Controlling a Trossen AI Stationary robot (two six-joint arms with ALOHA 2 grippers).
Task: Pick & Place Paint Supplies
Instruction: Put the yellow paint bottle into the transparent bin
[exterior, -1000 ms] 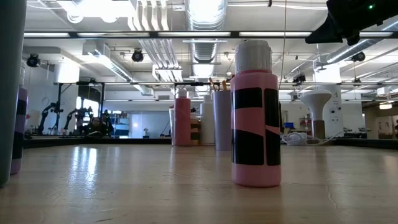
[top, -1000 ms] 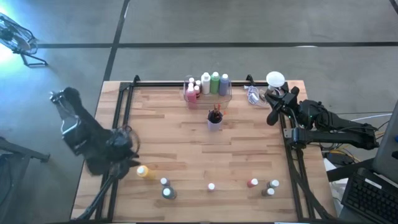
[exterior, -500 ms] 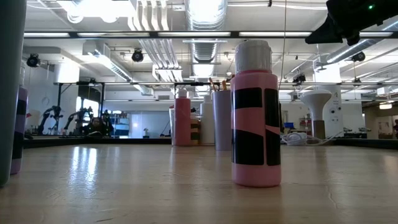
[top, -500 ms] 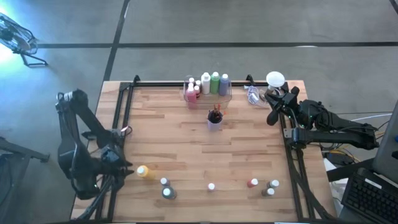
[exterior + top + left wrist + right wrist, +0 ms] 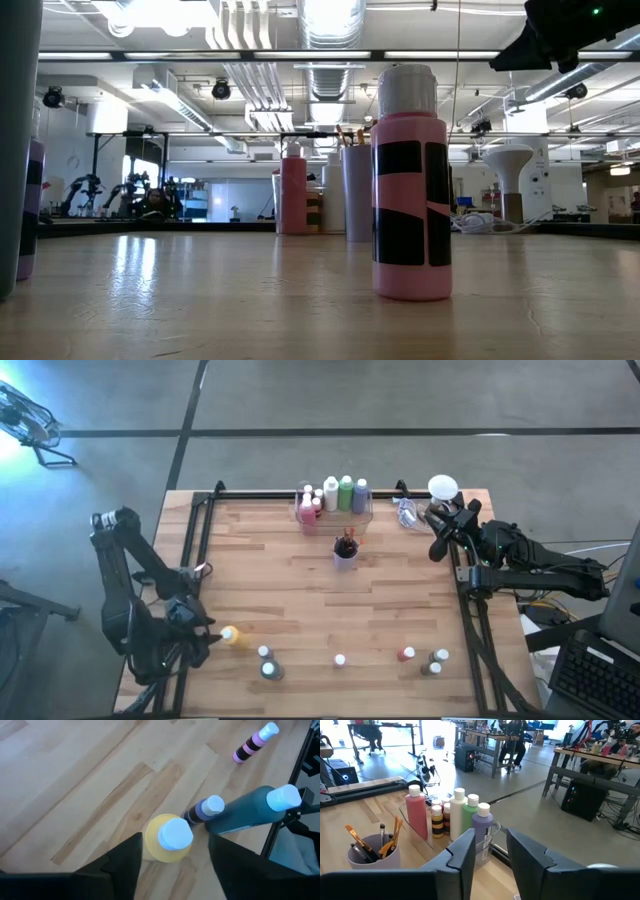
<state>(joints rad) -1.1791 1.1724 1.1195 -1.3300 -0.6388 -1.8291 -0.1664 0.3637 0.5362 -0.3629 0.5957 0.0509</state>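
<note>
— Where was the yellow bottle [image 5: 167,840]?

— Upright near the front left edge of the surface [image 5: 280,590], just beyond the fingertips of the left gripper [image 5: 174,851]. They were about half open, still opening, and held nothing yet.

— So which step?

— The reach for a pick, I judged. The next move called for closing squarely on the bottle without knocking the small purple bottle [image 5: 202,810] just beside it.

— And the right gripper [image 5: 491,837]?

— It waited at the far right corner, fingers narrowly parted and empty.

— Counts?

— Seven loose bottles along the front edge, the yellow one included. At least six stood in the clear tray [image 5: 371,505] at the back. One cup [image 5: 345,552] held brushes, too bunched to count.
</note>
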